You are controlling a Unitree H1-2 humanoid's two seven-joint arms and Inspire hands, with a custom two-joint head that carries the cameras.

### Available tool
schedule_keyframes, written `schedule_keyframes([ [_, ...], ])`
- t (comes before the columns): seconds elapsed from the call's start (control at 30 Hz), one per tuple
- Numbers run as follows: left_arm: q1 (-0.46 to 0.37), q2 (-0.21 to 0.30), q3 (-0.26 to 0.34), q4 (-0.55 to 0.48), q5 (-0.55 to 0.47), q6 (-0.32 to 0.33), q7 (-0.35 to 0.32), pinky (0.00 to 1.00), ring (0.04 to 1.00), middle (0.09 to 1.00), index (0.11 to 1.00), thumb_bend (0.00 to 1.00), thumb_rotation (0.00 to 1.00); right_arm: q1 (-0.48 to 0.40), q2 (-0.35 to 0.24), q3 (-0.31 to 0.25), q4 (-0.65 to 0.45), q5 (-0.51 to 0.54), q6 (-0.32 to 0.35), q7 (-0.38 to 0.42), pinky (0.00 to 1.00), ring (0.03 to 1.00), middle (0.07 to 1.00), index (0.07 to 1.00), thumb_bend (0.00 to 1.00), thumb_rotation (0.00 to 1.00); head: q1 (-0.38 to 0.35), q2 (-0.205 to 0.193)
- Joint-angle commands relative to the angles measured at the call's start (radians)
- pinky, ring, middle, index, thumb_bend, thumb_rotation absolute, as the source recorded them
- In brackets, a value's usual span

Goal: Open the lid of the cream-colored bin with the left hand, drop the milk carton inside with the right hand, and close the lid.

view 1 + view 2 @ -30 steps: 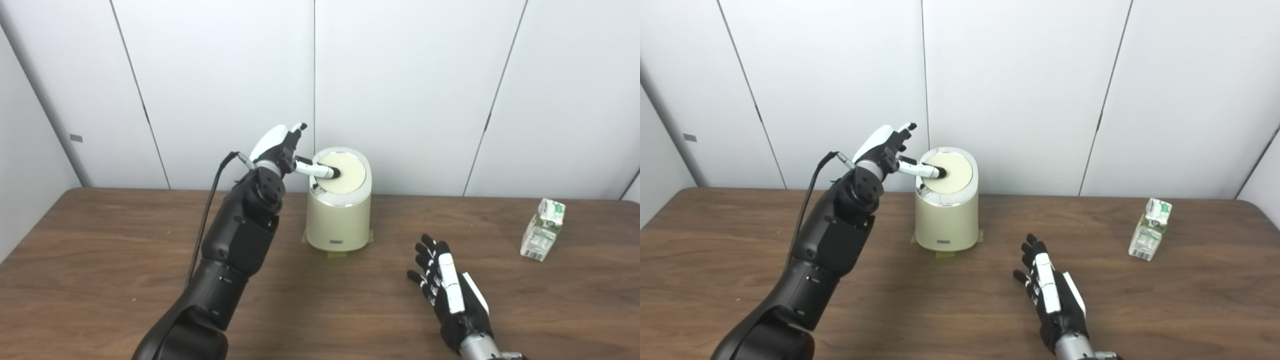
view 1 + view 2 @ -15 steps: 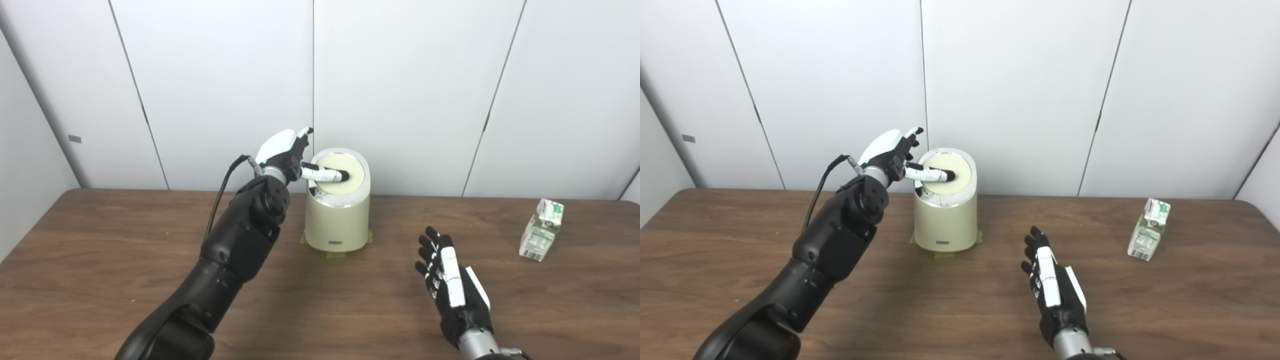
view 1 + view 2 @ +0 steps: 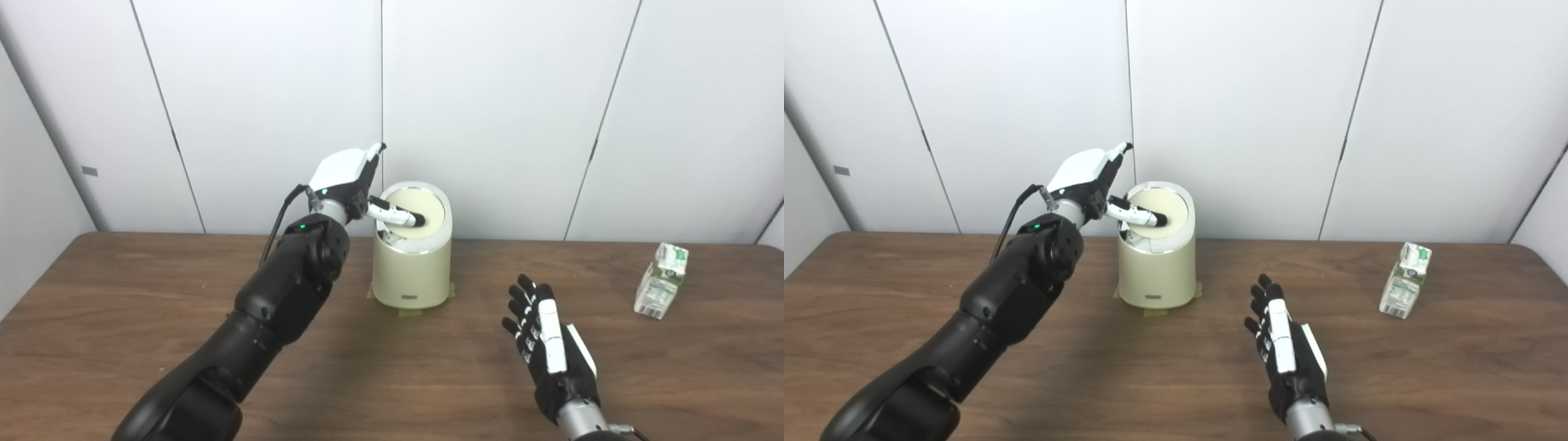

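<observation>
The cream-colored bin [image 3: 411, 269] stands at the back middle of the wooden table [image 3: 122, 318]. Its round lid [image 3: 429, 211] is shut, lying level in its rim. My left hand [image 3: 349, 180] is beside the bin's top left, fingers apart, with the thumb [image 3: 395, 215] lying on the lid. It grips nothing. The milk carton [image 3: 661, 280] stands upright at the far right of the table. My right hand [image 3: 548, 349] is open and empty, palm sideways, low over the table right of the bin and well left of the carton.
White wall panels [image 3: 502, 110] rise right behind the bin. Strips of tape [image 3: 409, 311] show at the bin's base. The table's far right corner lies just past the carton.
My left hand has turned a little and the thumb still lies on the lid. My right hand has drifted slightly up. The camera shifted a bit.
</observation>
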Motion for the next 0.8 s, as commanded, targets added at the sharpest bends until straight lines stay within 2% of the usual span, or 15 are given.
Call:
schedule_keyframes([
  [0.0, -0.024, 0.016, 0.007, 0.003, 0.007, 0.027, -0.023, 0.78, 0.879, 0.959, 0.994, 0.92, 0.00, -0.040, 0.008, -0.002, -0.040, 0.006, -0.014, -0.001, 0.94, 0.983, 0.965, 0.971, 0.69, 1.00, 0.001, 0.001],
  [0.07, -0.029, 0.004, 0.041, -0.014, -0.029, 0.051, -0.035, 0.77, 0.870, 0.956, 0.995, 0.90, 0.00, -0.041, 0.004, -0.003, -0.045, 0.003, -0.010, -0.002, 0.94, 0.982, 0.965, 0.969, 0.68, 1.00, 0.001, 0.001],
  [0.13, -0.030, -0.012, 0.099, -0.043, -0.089, 0.074, -0.047, 0.73, 0.857, 0.936, 0.985, 0.85, 0.05, -0.042, -0.001, -0.008, -0.049, 0.005, -0.007, -0.001, 0.96, 0.988, 0.969, 0.975, 0.67, 1.00, -0.015, -0.001],
  [0.17, -0.021, -0.036, 0.171, -0.080, -0.154, 0.085, -0.037, 0.71, 0.856, 0.929, 0.973, 0.80, 0.09, -0.042, -0.003, -0.014, -0.050, 0.009, -0.010, -0.001, 0.96, 0.990, 0.972, 0.977, 0.67, 1.00, -0.015, -0.001],
  [0.2, -0.008, -0.056, 0.229, -0.117, -0.205, 0.085, -0.015, 0.69, 0.848, 0.923, 0.956, 0.74, 0.14, -0.043, -0.006, -0.019, -0.049, 0.012, -0.015, 0.000, 0.96, 0.991, 0.974, 0.978, 0.67, 1.00, -0.021, -0.003],
  [0.27, 0.021, -0.087, 0.309, -0.184, -0.265, 0.072, 0.023, 0.66, 0.819, 0.891, 0.922, 0.64, 0.25, -0.046, -0.014, -0.028, -0.043, 0.012, -0.026, 0.001, 0.95, 0.988, 0.974, 0.976, 0.67, 1.00, -0.024, -0.005],
  [0.3, 0.041, -0.099, 0.333, -0.221, -0.279, 0.063, 0.040, 0.67, 0.807, 0.874, 0.910, 0.57, 0.34, -0.047, -0.020, -0.032, -0.038, 0.010, -0.031, 0.001, 0.95, 0.986, 0.973, 0.977, 0.66, 1.00, -0.024, -0.005],
  [0.37, 0.083, -0.115, 0.369, -0.289, -0.312, 0.051, 0.057, 0.69, 0.807, 0.867, 0.903, 0.53, 0.41, -0.051, -0.026, -0.042, -0.029, 0.007, -0.042, -0.003, 0.95, 0.982, 0.971, 0.975, 0.66, 1.00, -0.036, -0.003],
  [0.4, 0.111, -0.122, 0.386, -0.330, -0.334, 0.045, 0.060, 0.75, 0.836, 0.877, 0.909, 0.51, 0.52, -0.051, -0.028, -0.048, -0.025, 0.007, -0.051, -0.007, 0.93, 0.972, 0.964, 0.971, 0.66, 0.96, -0.042, -0.005],
  [0.43, 0.131, -0.126, 0.397, -0.358, -0.350, 0.041, 0.063, 0.78, 0.852, 0.884, 0.911, 0.49, 0.58, -0.051, -0.029, -0.053, -0.022, 0.006, -0.057, -0.009, 0.93, 0.969, 0.961, 0.969, 0.66, 0.92, -0.042, -0.005],
  [0.5, 0.183, -0.140, 0.426, -0.440, -0.394, 0.049, 0.063, 0.80, 0.852, 0.880, 0.900, 0.48, 0.66, -0.047, -0.035, -0.064, -0.018, 0.011, -0.072, -0.008, 0.92, 0.964, 0.958, 0.967, 0.65, 0.87, -0.056, -0.007],
  [0.53, 0.204, -0.145, 0.437, -0.475, -0.413, 0.056, 0.062, 0.80, 0.842, 0.869, 0.894, 0.48, 0.72, -0.045, -0.038, -0.069, -0.016, 0.014, -0.078, -0.007, 0.91, 0.961, 0.962, 0.969, 0.64, 0.82, -0.056, -0.007],
  [0.6, 0.247, -0.150, 0.456, -0.536, -0.449, 0.056, 0.057, 0.80, 0.835, 0.859, 0.887, 0.46, 0.80, -0.041, -0.044, -0.075, -0.017, 0.011, -0.086, -0.010, 0.89, 0.950, 0.961, 0.968, 0.62, 0.75, -0.064, -0.005],
  [0.73, 0.339, -0.152, 0.481, -0.637, -0.507, 0.050, 0.049, 0.84, 0.860, 0.873, 0.899, 0.39, 0.87, -0.023, -0.068, -0.085, -0.055, 0.005, -0.074, -0.010, 0.84, 0.916, 0.949, 0.951, 0.57, 0.52, -0.088, 0.001],
  [0.77, 0.361, -0.152, 0.486, -0.660, -0.516, 0.056, 0.050, 0.84, 0.860, 0.876, 0.902, 0.40, 0.90, -0.018, -0.075, -0.093, -0.065, 0.005, -0.069, -0.014, 0.82, 0.901, 0.942, 0.941, 0.57, 0.44, -0.097, 0.004],
])
